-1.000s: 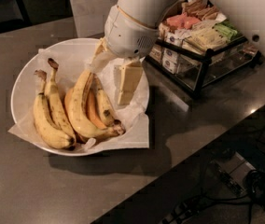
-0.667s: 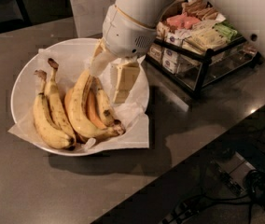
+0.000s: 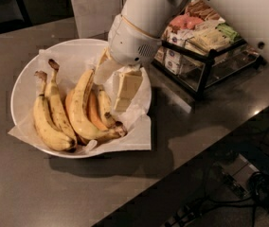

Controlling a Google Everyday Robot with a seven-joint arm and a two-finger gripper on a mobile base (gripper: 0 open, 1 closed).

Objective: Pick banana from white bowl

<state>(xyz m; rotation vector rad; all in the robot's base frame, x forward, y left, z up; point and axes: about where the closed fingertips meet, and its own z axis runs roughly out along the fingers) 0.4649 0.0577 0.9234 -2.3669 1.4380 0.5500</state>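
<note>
The white bowl (image 3: 23,82), lined with crinkled paper, sits on the dark counter at the left. A joined pair of speckled bananas (image 3: 49,119) lies in its left half, with a long curved banana (image 3: 81,110) beside it. The short stubby banana (image 3: 103,107) lies right of the long one, partly under it, its dark tip toward the front. My gripper (image 3: 109,93) hangs from the white arm over the bowl's right half. It is open, with one finger (image 3: 102,72) above the long banana and the other finger (image 3: 125,90) to the right of the stubby banana. It holds nothing.
A black wire rack (image 3: 205,63) with snack packets stands right of the bowl, close to the arm. A white box (image 3: 94,6) stands behind the bowl. The counter's front edge runs diagonally at the lower right, with cables (image 3: 262,188) on the floor below.
The gripper has shifted slightly lower toward the bananas. The bananas and the bowl have not moved.
</note>
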